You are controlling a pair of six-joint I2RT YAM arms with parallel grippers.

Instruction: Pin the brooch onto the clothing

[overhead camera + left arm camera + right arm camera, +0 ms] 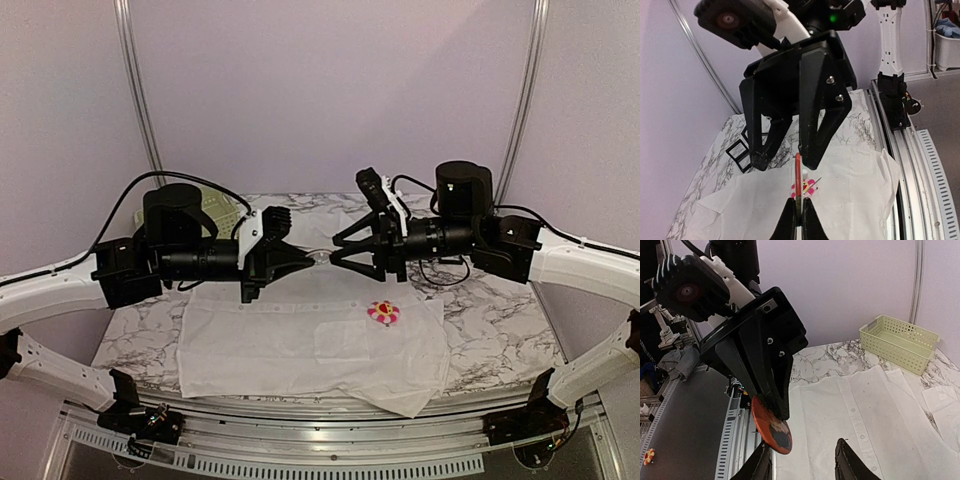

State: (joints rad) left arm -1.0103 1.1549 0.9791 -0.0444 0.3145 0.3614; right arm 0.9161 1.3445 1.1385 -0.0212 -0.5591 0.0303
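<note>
Brooch (771, 426), red disc on edge, rim toward parted right fingers (847, 462), left fingers (789, 222) clamped on it

This is a robotics lab, set up as an enclosed test cell. Two white and black robot arms, the left arm (45, 292) and the right arm (590, 265), are bolted to a slotted aluminium rail (320, 430) along the near edge of a marble-patterned bench (500, 310). Plain lilac panels (330, 90) framed by metal poles (140, 90) close it in. Black cables (120, 205) run along the arms. Beyond the bench are a dark grey floor (690, 430) and a white storage bin (947, 52) holding cloth.
</note>
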